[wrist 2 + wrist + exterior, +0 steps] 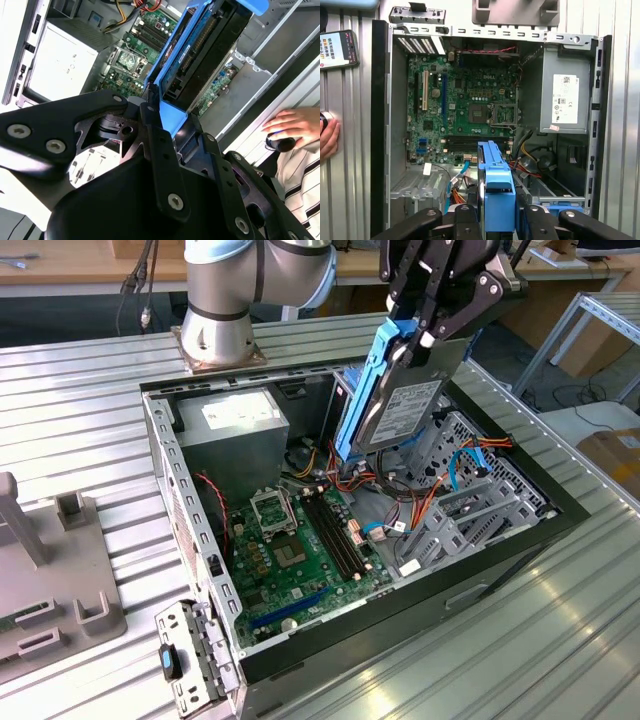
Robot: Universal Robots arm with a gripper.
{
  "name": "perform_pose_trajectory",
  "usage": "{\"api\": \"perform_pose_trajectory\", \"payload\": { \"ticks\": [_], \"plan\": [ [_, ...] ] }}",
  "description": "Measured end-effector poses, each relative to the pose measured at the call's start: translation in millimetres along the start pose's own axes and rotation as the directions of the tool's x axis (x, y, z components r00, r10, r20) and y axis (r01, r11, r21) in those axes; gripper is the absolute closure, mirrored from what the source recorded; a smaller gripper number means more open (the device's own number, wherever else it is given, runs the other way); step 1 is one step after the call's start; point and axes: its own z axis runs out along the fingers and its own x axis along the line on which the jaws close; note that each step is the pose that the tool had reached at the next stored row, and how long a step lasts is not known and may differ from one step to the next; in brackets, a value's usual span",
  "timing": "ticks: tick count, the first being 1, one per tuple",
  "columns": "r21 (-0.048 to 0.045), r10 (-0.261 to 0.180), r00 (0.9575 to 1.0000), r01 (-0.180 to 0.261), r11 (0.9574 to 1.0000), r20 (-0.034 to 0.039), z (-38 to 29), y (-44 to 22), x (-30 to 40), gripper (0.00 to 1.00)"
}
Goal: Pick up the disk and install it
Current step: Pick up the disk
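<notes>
My gripper is shut on the disk, a silver-grey drive with a white label and blue side rails. I hold it tilted on edge in the air above the open computer case, over the area between the motherboard and the metal drive cage. In the first wrist view the disk's blue rail runs out from between my fingers, edge-on, above the cables. The second wrist view shows the disk clamped from both sides by the black fingers.
A grey power-supply box fills the case's far corner. Orange, red and blue cables lie around the cage. A person's hand rests outside the case, and a phone lies beside it. Grey fixtures sit at the exterior view's left.
</notes>
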Motion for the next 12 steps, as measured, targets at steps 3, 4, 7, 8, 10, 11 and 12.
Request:
{"api": "perform_pose_trajectory", "payload": {
  "ticks": [3, 4, 7, 8, 10, 11, 12],
  "plan": [
    [0.0, 0.0, 1.0, 0.0, 1.0, 0.0001, 0.0, -0.2, 0.0, 0.63],
    [0.0, 0.0, 1.0, 0.0, 1.0, 0.0001, 0.1, -0.8, 0.0, 0.63],
    [0.0, 0.0, 1.0, 0.0, 1.0, 0.0001, 0.1, -4.2, 0.0, 0.63],
    [0.0, 0.0, 1.0, 0.0, 1.0, 0.0001, 0.2, -7.4, 0.0, 0.63],
    [0.0, 0.0, 1.0, 0.0, 1.0, 0.0, 0.4, -16.8, 0.0, 0.63],
    [0.0, 0.0, 1.0, 0.0, 1.0, 0.0, 0.5, -16.8, 0.0, 0.63],
    [0.0, 0.0, 1.0, 0.0, 1.0, 0.0001, 0.5, -16.8, 0.1, 0.63]
  ]
}}
